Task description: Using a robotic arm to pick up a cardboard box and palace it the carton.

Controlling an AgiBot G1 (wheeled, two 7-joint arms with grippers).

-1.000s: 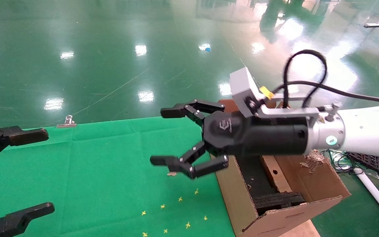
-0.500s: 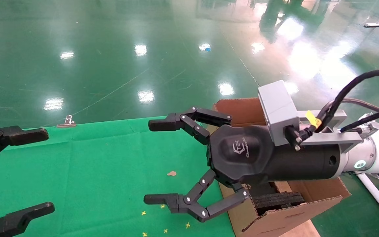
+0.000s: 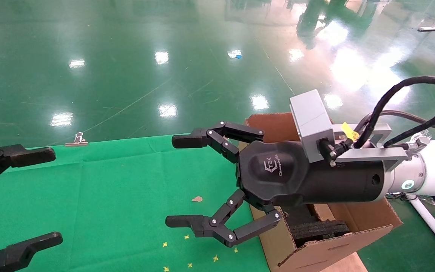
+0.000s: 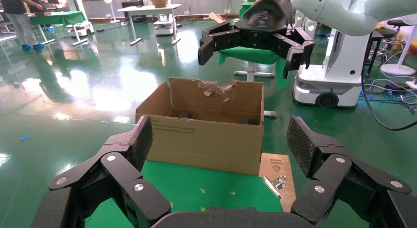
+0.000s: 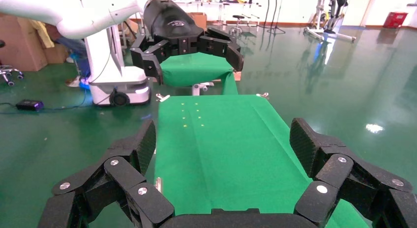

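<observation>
Nearest to us in the head view, the left gripper point(image 3: 32, 196) sits at the near left edge of the table point(image 3: 108, 181), which is draped in green cloth; its black jointed jaws are spread wide and hold nothing, and the left wrist view confirms the gap between them. Small yellow cross marks point(image 3: 187, 237) dot the cloth toward the near right, and a small tan scrap point(image 3: 197, 198) lies beyond them. Above that area hangs the right gripper point(image 3: 178, 180), carried by the white tubular robotic arm point(image 3: 434, 173) with a green ring light, a grey camera block and looping black cables; its jaws are wide open and empty, pointing leftward over the table's right part. Beneath and behind that gripper, hard against the table's right edge, stands the large brown corrugated carton point(image 3: 338, 245), open at the top, with black foam pieces point(image 3: 319, 228) visible inside; the left wrist view shows its far flap torn and ragged point(image 4: 216, 88). We cannot find the small cardboard box in any view, and the gripper body hides much of the carton's interior. At the table's far edge a metal binder clip point(image 3: 77, 139) grips the cloth. Beyond lies the glossy green floor point(image 3: 145, 56).
</observation>
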